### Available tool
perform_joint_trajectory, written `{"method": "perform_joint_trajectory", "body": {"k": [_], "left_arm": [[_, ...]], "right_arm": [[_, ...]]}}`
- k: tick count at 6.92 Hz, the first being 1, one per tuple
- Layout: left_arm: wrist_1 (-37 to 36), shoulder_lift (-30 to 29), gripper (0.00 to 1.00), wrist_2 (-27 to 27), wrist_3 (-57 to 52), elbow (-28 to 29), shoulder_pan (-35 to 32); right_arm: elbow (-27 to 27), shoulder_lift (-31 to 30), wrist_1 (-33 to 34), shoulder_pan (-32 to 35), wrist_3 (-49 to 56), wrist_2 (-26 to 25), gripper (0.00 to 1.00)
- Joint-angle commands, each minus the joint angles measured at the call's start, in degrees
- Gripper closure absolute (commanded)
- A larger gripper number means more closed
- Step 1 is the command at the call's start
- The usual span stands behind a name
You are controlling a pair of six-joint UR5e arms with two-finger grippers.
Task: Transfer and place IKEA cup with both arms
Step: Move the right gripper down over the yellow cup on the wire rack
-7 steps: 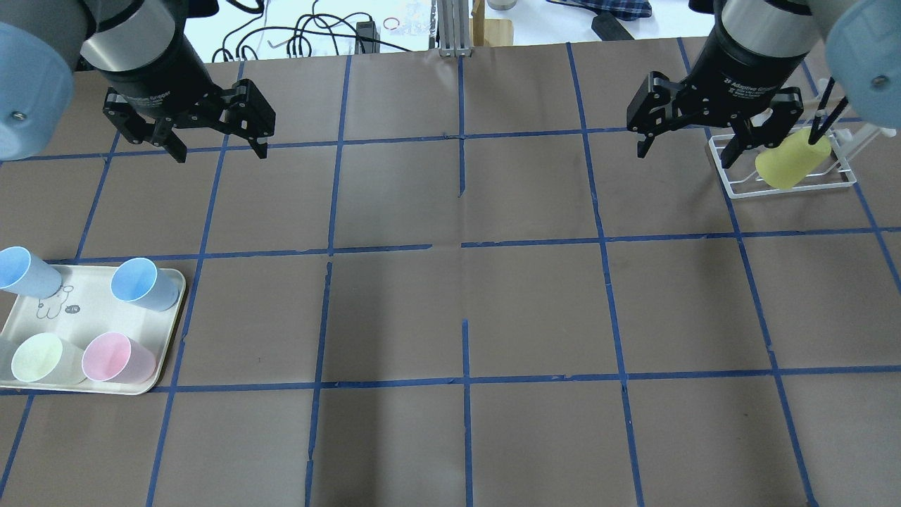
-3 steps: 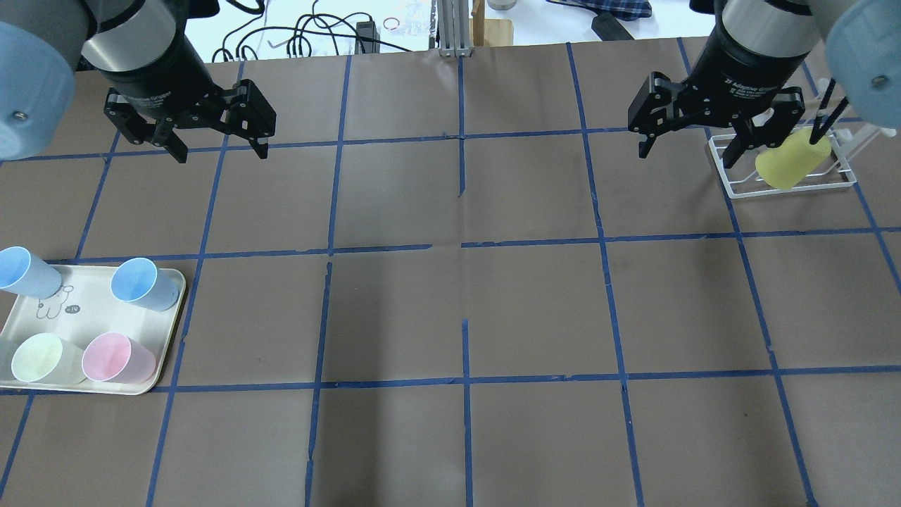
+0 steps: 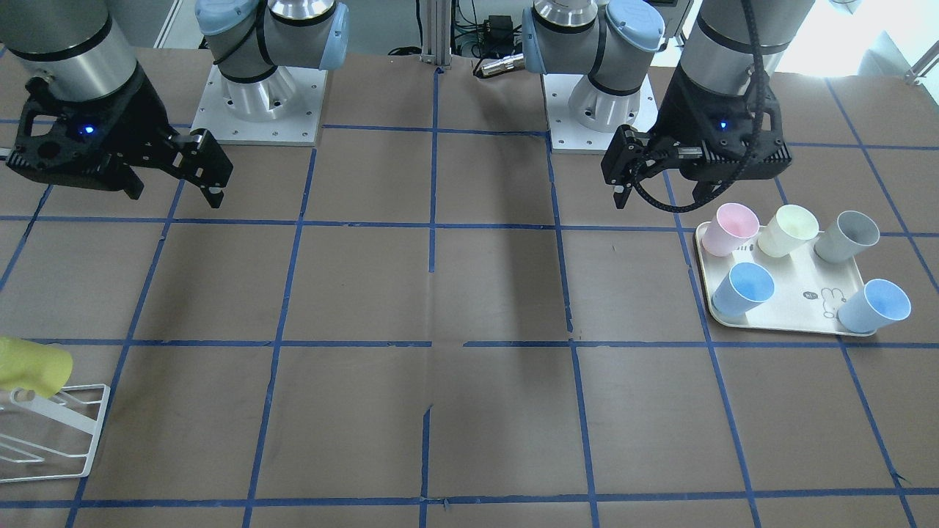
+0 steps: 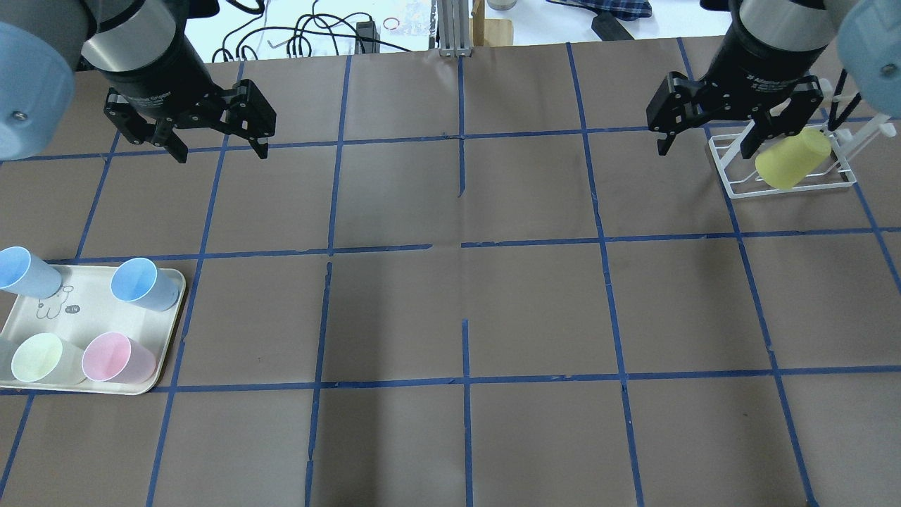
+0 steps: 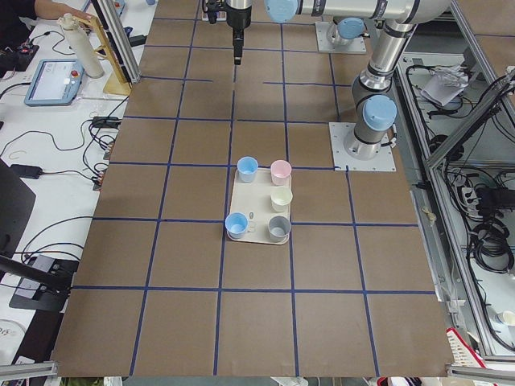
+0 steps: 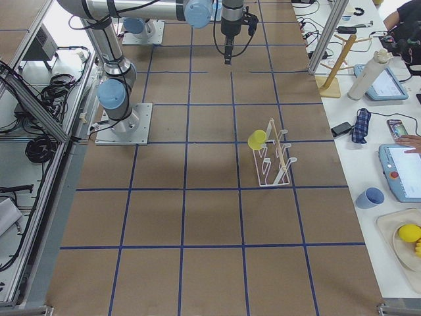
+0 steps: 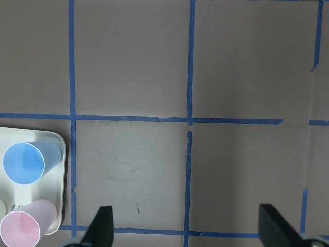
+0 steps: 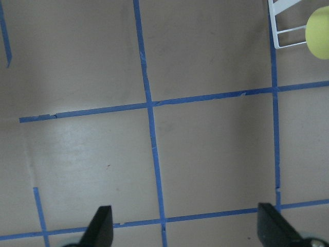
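Observation:
The lemon-yellow IKEA cup [image 4: 792, 160] hangs tilted on a peg of a white wire rack [image 4: 739, 189] at the table's far right. It also shows in the front view [image 3: 33, 365], the right side view [image 6: 256, 139] and the corner of the right wrist view [image 8: 318, 33]. My right gripper [image 4: 704, 151] is open and empty. It hovers above the table just left of the rack, with one finger over the rack's edge and apart from the cup. My left gripper [image 4: 222, 153] is open and empty, high over the far left of the table.
A cream tray [image 4: 91, 299] at the near left holds two light blue cups [image 4: 144, 282], a pink cup [image 4: 116, 358], a pale cream cup [image 4: 42, 358] and a grey cup [image 3: 847, 236]. Blue tape lines grid the brown table. Cables [image 4: 310, 35] lie beyond the far edge.
My right gripper has shifted a little to the right, towards the rack and the yellow cup, still open. The left arm has not moved.

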State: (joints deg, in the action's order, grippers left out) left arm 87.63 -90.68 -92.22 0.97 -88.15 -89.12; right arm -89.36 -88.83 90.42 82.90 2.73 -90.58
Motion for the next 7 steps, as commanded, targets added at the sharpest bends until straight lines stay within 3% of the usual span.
{"method": "perform_joint_trajectory", "body": {"k": [1,4,7], "left_arm": [[0.0,0.1,0.0,0.0,0.0,0.0,0.0],[0.0,0.0,0.0,0.0,0.0,0.0,0.0],[0.0,-0.1,0.0,0.0,0.0,0.0,0.0]], "right_arm": [[1.9,2.9,0.9,-11.2,21.0,0.0,0.0],[1.6,9.0,9.0,-18.0,50.0,0.5,0.03],[1.3,15.2,16.0,-21.2,69.8,6.3,0.02]]}}
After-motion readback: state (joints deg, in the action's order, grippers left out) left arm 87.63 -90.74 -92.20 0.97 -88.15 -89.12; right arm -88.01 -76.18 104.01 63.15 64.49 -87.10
